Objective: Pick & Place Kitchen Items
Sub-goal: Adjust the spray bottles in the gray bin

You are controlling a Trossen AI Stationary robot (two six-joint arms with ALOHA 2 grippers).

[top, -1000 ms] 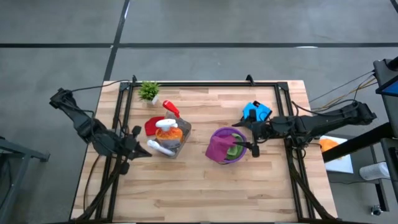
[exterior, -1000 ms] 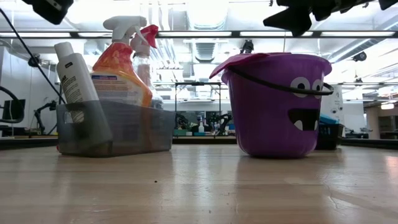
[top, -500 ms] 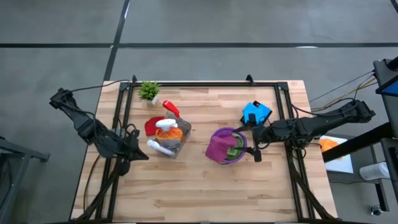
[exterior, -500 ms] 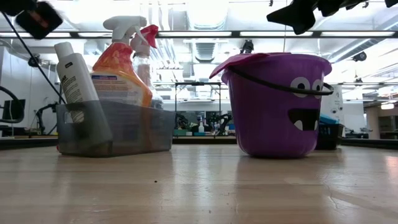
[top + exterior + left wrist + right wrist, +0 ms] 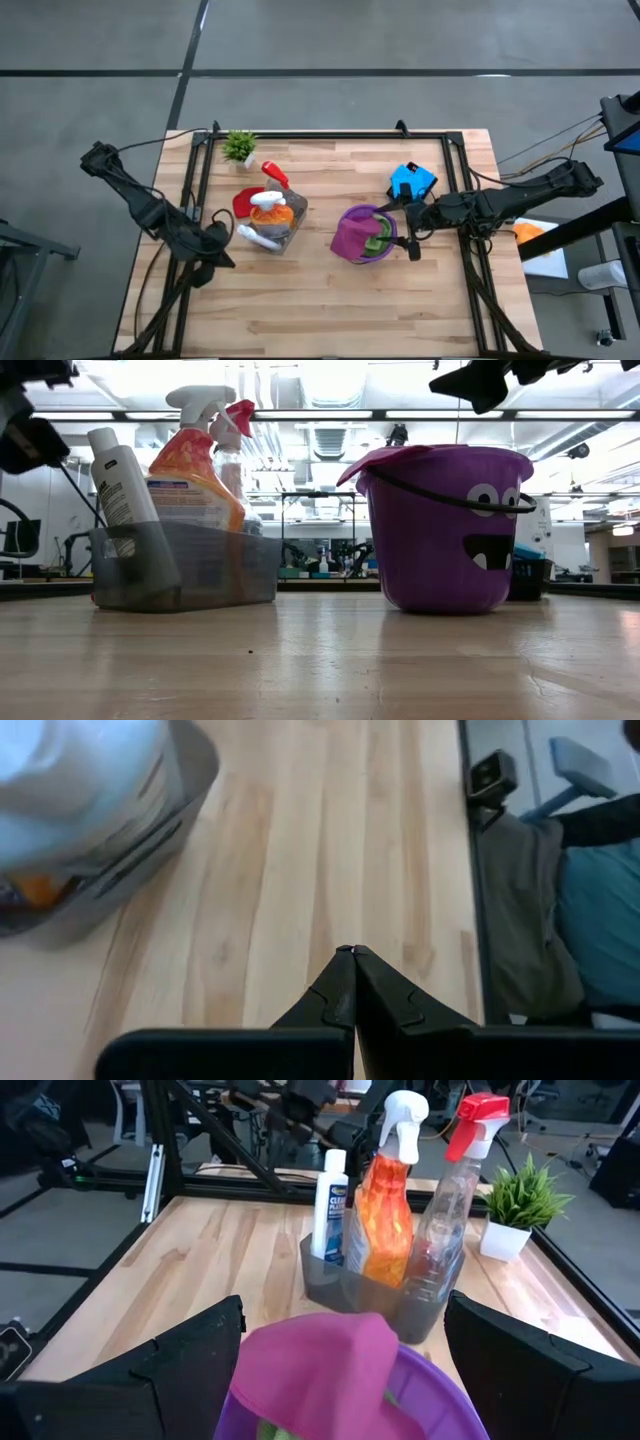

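A grey bin (image 5: 275,225) on the table's left half holds an orange spray bottle (image 5: 385,1210) with a white trigger, a white-topped bottle (image 5: 329,1205) and a red-topped bottle (image 5: 455,1200). A red cloth (image 5: 242,203) lies against the bin's far left side. A purple bucket (image 5: 372,246) stands right of centre, with a magenta cloth (image 5: 320,1370) draped over its rim and a green cloth (image 5: 375,240) inside. Blue sponges (image 5: 410,180) lie behind it. My left gripper (image 5: 220,245), shut, hangs left of the bin. My right gripper (image 5: 342,1320) stands open above the bucket's right rim.
A small potted plant (image 5: 240,146) stands at the far left corner. A black frame rail (image 5: 330,135) runs along the table's far edge and down both sides. Bare wood (image 5: 330,310) lies along the near half.
My left gripper has sunk toward the table and a little toward the near edge, left of the bin, rolling about its own axis and staying shut. The bin, bucket and cloths have not moved.
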